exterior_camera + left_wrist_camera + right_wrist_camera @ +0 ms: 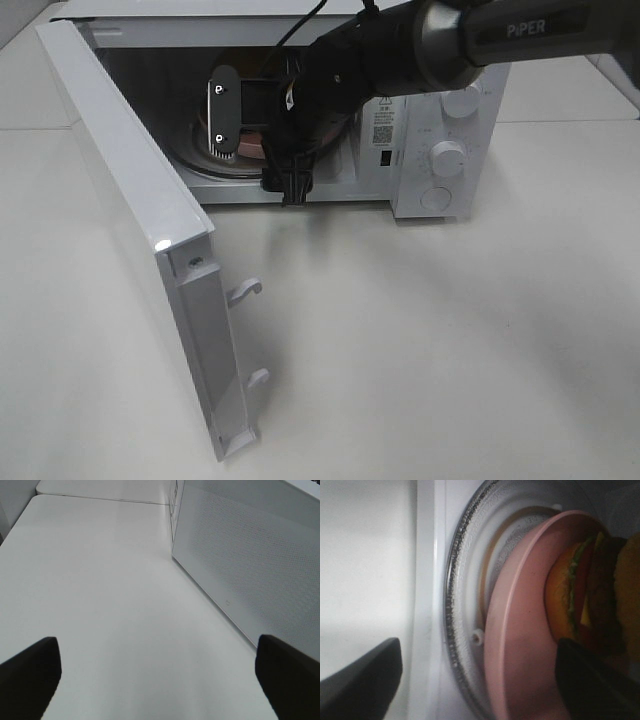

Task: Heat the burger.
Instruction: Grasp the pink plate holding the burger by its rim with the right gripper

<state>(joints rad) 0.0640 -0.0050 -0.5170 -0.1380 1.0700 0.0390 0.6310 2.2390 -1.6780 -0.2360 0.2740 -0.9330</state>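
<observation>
The burger (562, 597), with a golden bun, green and dark filling, rests on a pink plate (520, 645) on the glass turntable (462, 585) inside the open microwave (440, 120). My right gripper (480, 682) is open inside the cavity. One finger is over the plate beside the burger, the other over the white sill, and the plate's near rim lies between them. In the exterior high view the right gripper (245, 118) hides the burger, and only a sliver of the plate (250, 150) shows. My left gripper (160, 680) is open and empty above the table.
The microwave door (130, 200) stands swung out to the left, its latch hooks (245, 290) pointing to the right. Its perforated outer face (250, 565) is close beside the left gripper. Knobs (448, 158) sit on the right panel. White table (450, 350) spreads in front.
</observation>
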